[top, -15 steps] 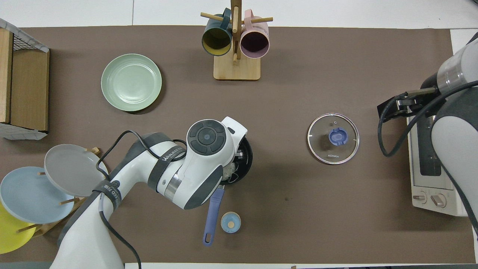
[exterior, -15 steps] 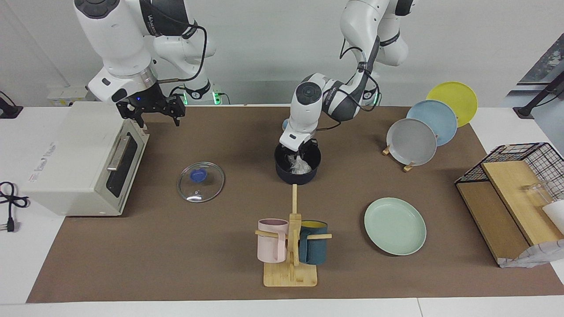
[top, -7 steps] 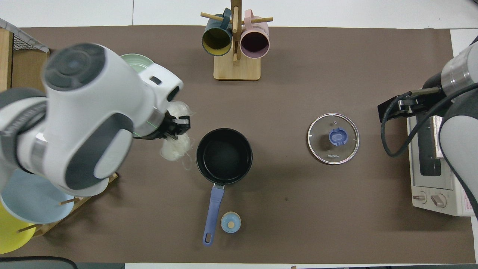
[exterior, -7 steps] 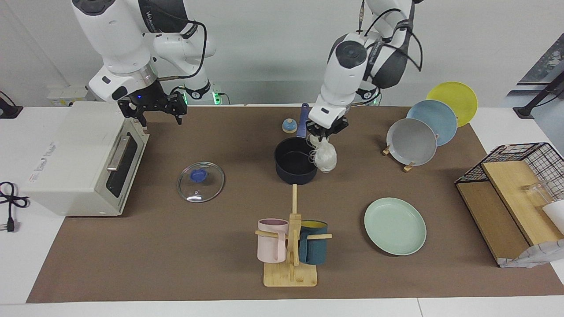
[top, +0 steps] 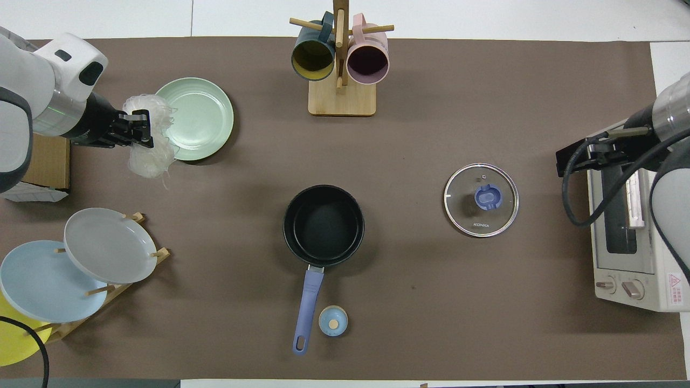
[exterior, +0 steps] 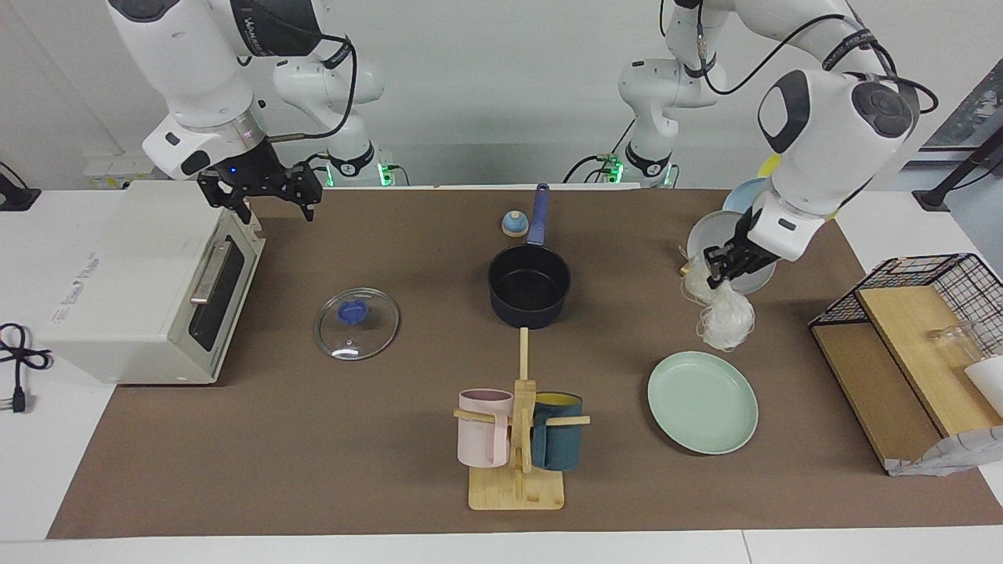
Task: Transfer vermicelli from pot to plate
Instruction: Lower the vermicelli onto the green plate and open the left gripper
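Facing view: the left hand (exterior: 717, 269) is up in the air toward the left arm's end of the counter (exterior: 376, 470), its fingers pinched on the top of the vermicelli (exterior: 725, 317). The pale, glassy tangle hangs straight down below the hand, loose strands trailing to the side, and its lowest loops are clear of the counter. Directly below the bundle in this view is bare mat beside the rim of the mint-green plate (exterior: 703, 402); the plate's rim is just below the noodles in the picture, and nothing lies in the plate.

From the overhead view the same hand (top: 141, 128) comes in from the side with the vermicelli (top: 148, 153) bunched around and under its fingertips; the tangle overlaps the plate's (top: 205, 116) edge on the side toward the left arm's end of the counter, though most of it falls outside the rim. The pot (exterior: 529, 294) stands well apart near the middle of the counter, its black inside bare and its blue-purple handle pointing toward the robots. The glass lid (exterior: 357, 323) lies flat toward the right arm's end.

The right hand (exterior: 261, 196) waits over the top edge of the toaster oven (exterior: 133, 290), fingers spread apart and gripping nothing.
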